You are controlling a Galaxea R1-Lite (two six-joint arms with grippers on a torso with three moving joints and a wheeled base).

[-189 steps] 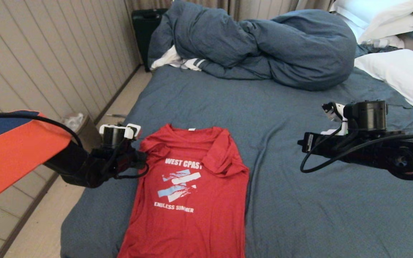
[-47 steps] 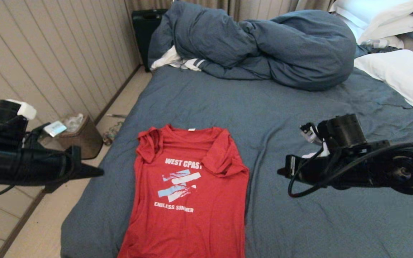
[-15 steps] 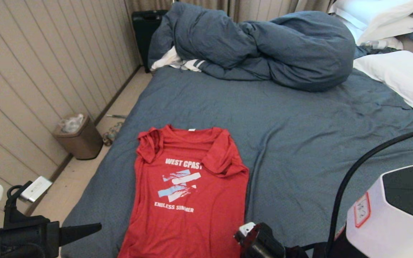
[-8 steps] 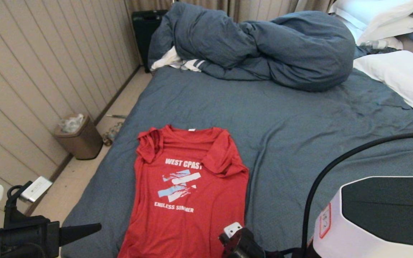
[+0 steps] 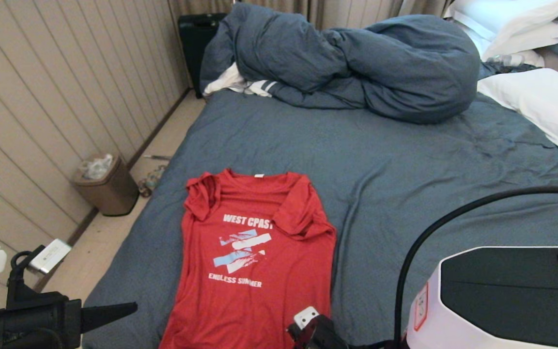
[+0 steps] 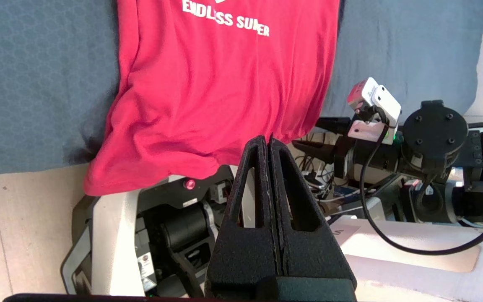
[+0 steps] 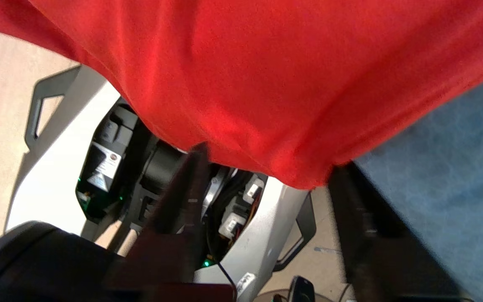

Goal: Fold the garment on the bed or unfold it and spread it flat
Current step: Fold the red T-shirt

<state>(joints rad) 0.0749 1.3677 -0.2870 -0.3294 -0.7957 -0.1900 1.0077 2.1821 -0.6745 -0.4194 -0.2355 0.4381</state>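
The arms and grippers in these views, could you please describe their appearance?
The left gripper has black, triangular, hollowed jaws. The right gripper is also black. The right arm has a white-and-black shell with a red-bordered label, a looping black cable and a small white camera block.

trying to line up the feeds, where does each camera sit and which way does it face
Head view: high on the robot, looking forward and down over the bed at the red T-shirt; both arms show at the near edge.
Left wrist view: behind the shut left claw, facing the shirt hem, the robot's base and the right arm.
Right wrist view: behind the open right claw, close above the hem.
Shared: all three show the T-shirt.
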